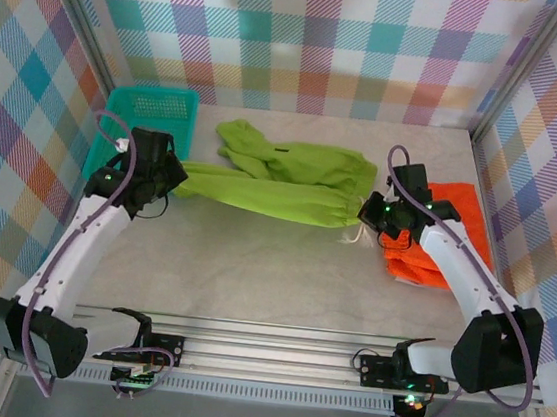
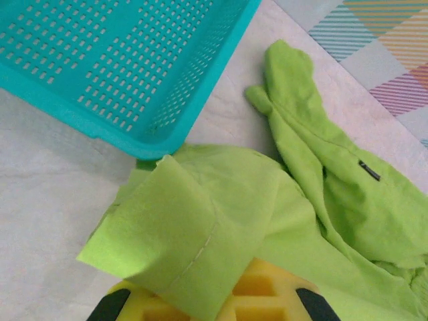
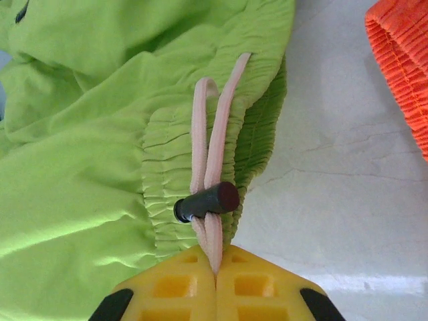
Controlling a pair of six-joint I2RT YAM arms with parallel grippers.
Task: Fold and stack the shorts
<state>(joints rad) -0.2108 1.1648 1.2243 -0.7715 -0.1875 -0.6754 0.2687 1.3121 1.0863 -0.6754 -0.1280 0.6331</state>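
Your left gripper [image 1: 168, 178] is pinching a leg end of the lime green shorts [image 1: 282, 179] while your right gripper [image 1: 366, 215] is clamping their waist. The orange shorts [image 1: 457, 204] are lying just right of it, and the teal basket [image 1: 159, 107] is sitting just behind the left gripper.

We log two arms, left arm [image 1: 78, 246] and right arm [image 1: 458, 264]: white link shells, black joint housings, black bases [image 1: 38, 334]. A purple cable [image 1: 117, 140] runs along each. Small green lights glow at both wrists. Left tool [image 2: 221, 305] and right tool [image 3: 214, 287] have yellow pads [image 3: 174, 287] with square waffle recesses and black corners.
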